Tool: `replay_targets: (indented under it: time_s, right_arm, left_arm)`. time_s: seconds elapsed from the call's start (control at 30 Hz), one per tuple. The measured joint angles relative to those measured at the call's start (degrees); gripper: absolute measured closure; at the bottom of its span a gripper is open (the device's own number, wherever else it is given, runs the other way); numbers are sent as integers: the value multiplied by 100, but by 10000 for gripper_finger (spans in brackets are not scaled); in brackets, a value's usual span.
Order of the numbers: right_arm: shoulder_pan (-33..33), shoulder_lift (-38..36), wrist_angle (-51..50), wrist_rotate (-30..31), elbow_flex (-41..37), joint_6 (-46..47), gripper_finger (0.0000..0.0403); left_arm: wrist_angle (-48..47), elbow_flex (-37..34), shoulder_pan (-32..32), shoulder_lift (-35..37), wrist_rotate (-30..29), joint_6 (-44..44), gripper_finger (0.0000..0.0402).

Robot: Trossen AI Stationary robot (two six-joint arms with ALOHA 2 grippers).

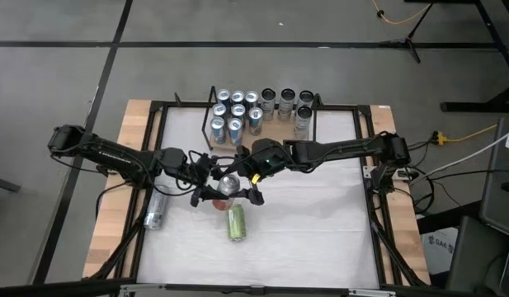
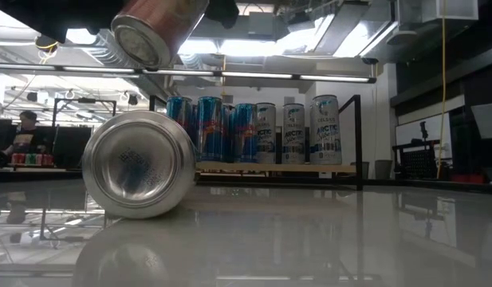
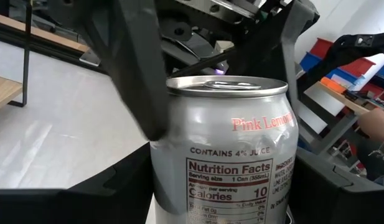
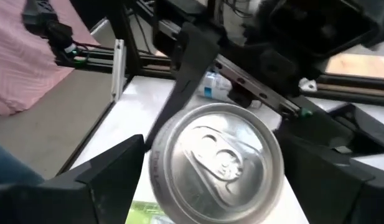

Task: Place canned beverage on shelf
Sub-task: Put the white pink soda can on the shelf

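I have the pink lemonade can [image 1: 228,185] mid-frame above the surface [image 1: 320,223], gripped by the left pincer [image 1: 206,183]; the right pincer [image 1: 247,186] spreads wide around it (handover, I judge). Next: right closes, left releases, then the shelf [image 1: 280,128] at top centre.

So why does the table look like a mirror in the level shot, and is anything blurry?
Low view: ceiling lights glare off the glossy table, mirroring the lying can. Right wrist view: the held can's lid looks slightly soft, and so does the background.
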State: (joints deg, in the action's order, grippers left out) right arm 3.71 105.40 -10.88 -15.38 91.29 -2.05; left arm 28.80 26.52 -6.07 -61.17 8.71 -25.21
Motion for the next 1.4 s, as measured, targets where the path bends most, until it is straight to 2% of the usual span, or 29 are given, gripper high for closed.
replay_targets:
  time_s: [0.33,0.6,0.9,1.17,1.4]
  right_arm:
    - [4,239,87,-505,-2,-296,47]
    - [8,331,260,-671,2,-436,51]
    - [6,361,387,-717,2,-458,116]
    - [2,361,383,-714,2,-465,102]
    - [2,362,376,-668,0,-500,117]
  left_arm:
    - [5,-2,-2,0,262,46,133]
    - [-33,-2,2,0,455,32,133]
    - [15,-2,2,4,451,48,132]
    - [11,-2,1,4,414,48,94]
    - [3,-2,4,4,358,7,73]
